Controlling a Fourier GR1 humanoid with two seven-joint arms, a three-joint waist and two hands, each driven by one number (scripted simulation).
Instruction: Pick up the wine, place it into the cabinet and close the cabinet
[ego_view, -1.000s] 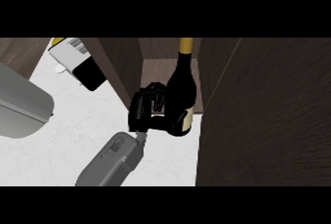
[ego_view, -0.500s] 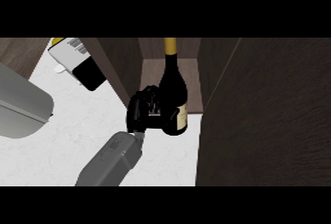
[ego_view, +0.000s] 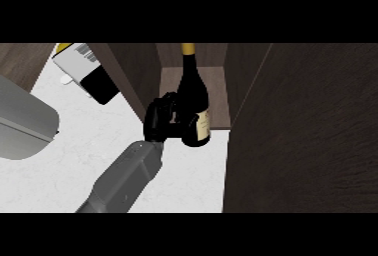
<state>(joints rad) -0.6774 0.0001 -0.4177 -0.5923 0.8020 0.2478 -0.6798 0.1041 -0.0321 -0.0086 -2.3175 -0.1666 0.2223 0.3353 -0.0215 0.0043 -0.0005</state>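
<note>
We see the wine (ego_view: 193, 102) now farther into the cabinet (ego_view: 196, 80) than before; left hand grasps it; release next.

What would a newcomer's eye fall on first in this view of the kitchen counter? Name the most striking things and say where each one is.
First comes the dark wine bottle at the centre, its yellow-capped neck pointing up into the open cabinet. A black hand curls round the bottle's lower body from the left, its grey forearm rising from the lower edge. At the far left sits a large grey rounded object, with a white and black box lying above it.
</note>
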